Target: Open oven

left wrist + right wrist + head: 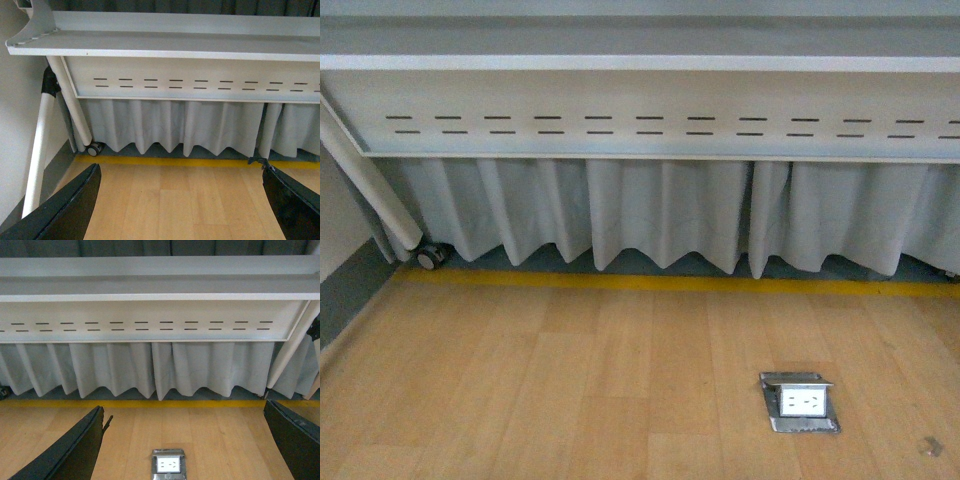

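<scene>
The oven is not seen in any of the three views, so its place cannot be told from here.

In the front view, a grey table (640, 62) stands across the top of the picture, and everything else is placed from it. Under its left end a white round leg (370, 185) goes down at a slant and ends in a small caster wheel (432, 256) on the floor. Below the table edge hangs a pale panel with two rows of short dark slots (650, 125). Under this panel hangs a white pleated curtain (660, 215), which reaches nearly to the floor. In front of the curtain, a yellow stripe (670, 283) runs along the wooden floor (570, 390). Further toward the camera and under the right half of the table, a metal floor socket box (800, 402) sits in the wood with its lid raised. No arm appears in this view.

In the left wrist view, the left gripper (182, 200) has its two black fingers (65, 210) wide apart with nothing between them. In the right wrist view, the right gripper (185, 445) is also spread wide and holds nothing; the socket box lies on the floor between its fingers (70, 450).
</scene>
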Motion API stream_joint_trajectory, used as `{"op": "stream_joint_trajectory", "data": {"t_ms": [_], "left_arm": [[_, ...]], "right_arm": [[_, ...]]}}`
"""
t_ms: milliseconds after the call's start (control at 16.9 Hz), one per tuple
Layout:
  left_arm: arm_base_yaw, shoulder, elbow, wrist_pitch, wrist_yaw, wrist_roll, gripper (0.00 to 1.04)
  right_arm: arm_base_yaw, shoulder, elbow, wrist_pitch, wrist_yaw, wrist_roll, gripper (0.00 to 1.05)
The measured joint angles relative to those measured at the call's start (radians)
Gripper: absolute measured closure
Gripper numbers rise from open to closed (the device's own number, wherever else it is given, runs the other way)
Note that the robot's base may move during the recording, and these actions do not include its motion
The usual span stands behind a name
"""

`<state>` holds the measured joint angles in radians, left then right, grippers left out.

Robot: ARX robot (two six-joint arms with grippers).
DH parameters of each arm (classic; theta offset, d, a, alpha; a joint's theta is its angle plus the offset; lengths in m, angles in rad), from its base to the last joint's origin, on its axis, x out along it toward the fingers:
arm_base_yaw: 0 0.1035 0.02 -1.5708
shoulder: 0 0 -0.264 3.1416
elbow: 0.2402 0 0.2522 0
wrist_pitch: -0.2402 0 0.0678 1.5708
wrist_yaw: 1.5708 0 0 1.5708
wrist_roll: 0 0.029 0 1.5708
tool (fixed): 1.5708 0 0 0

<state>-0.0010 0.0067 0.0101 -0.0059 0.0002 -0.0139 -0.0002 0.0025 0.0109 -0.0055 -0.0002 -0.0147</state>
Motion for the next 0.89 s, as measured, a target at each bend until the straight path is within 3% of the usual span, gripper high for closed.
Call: {"op": "stream_joint_trajectory", "data": {"t_ms": [890], "left_arm": [[0.0, 0.0, 0.0, 0.001, 0.0, 0.0, 0.07]], "right_arm": [[0.0, 0.0, 0.0, 0.001, 0.0, 0.0, 0.06]]}}
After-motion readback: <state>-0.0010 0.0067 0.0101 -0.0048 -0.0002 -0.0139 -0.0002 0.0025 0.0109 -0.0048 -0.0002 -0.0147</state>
